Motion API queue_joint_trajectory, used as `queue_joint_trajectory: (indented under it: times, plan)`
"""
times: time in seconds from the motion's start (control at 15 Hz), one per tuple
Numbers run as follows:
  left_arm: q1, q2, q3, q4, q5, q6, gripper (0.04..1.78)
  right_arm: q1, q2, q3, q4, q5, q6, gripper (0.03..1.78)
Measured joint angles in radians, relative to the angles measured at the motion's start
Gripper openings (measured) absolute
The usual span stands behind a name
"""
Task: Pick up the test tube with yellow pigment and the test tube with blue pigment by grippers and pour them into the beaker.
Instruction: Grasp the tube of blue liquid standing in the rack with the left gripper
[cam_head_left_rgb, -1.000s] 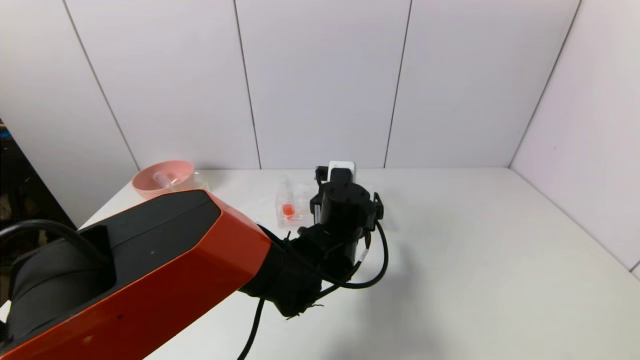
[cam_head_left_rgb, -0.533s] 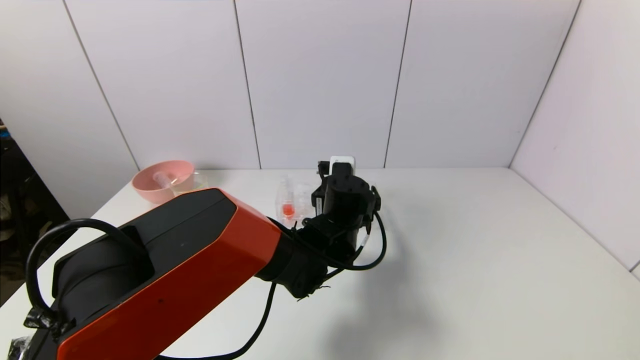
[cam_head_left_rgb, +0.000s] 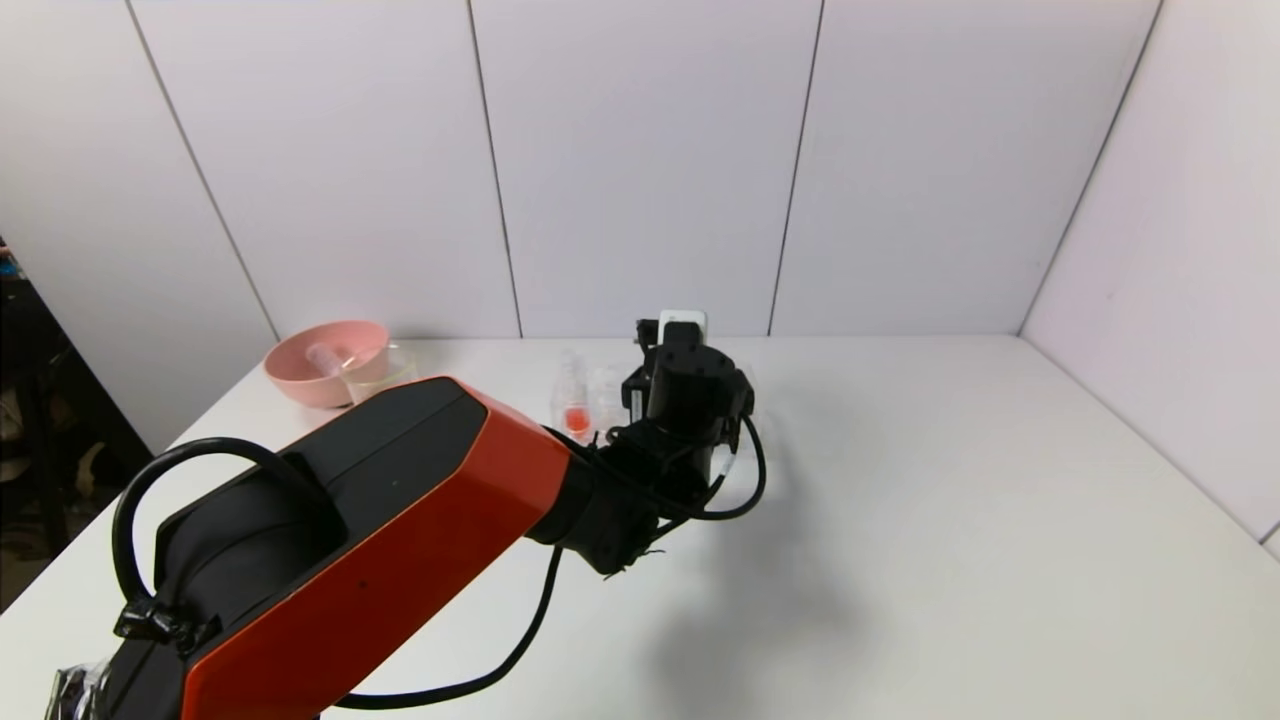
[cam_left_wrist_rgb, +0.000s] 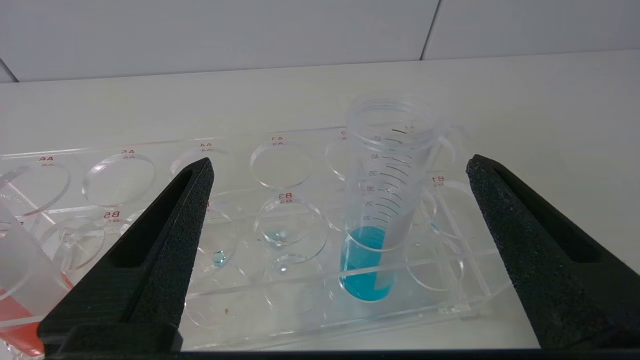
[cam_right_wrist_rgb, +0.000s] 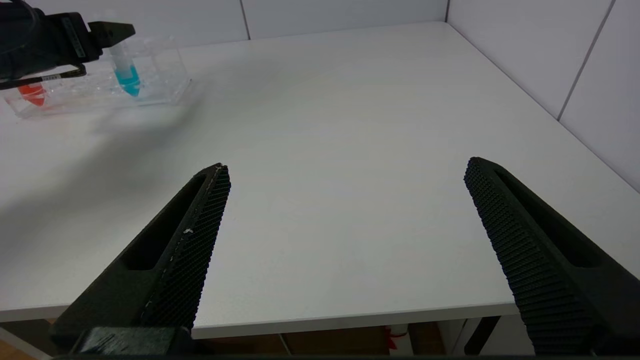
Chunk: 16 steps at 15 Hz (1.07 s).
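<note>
Left hand (cam_left_wrist_rgb: 336, 170) released, jaws wide either side of the test tube with blue pigment (cam_left_wrist_rgb: 380, 215), upright in rack (cam_left_wrist_rgb: 250, 300) at counter (cam_head_left_rgb: 950, 500) 12 o'clock. Right hand (cam_right_wrist_rgb: 345, 175) released, idle near counter edge.

Bright, even light falls from overhead; the matte white tabletop (cam_head_left_rgb: 950, 520) carries a soft grey shadow just beside the orange-and-black left arm (cam_head_left_rgb: 400, 530); no harsh glare.
</note>
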Motion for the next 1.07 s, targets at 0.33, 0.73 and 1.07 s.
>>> queue_joint_trajectory:
  times: [0.33,0.73,1.07]
  plan:
    - [0.005,0.037,-0.070,0.042,0.000,0.000,1.76,0.000,0.000,0.000,0.000,0.000,0.000,1.71]
    - [0.006,0.053,-0.089,0.044,0.000,0.000,1.21,0.000,0.000,0.000,0.000,0.000,0.000,1.71]
    - [0.004,0.055,-0.090,0.043,-0.003,-0.001,0.45,0.000,0.000,0.000,0.000,0.000,0.000,1.71]
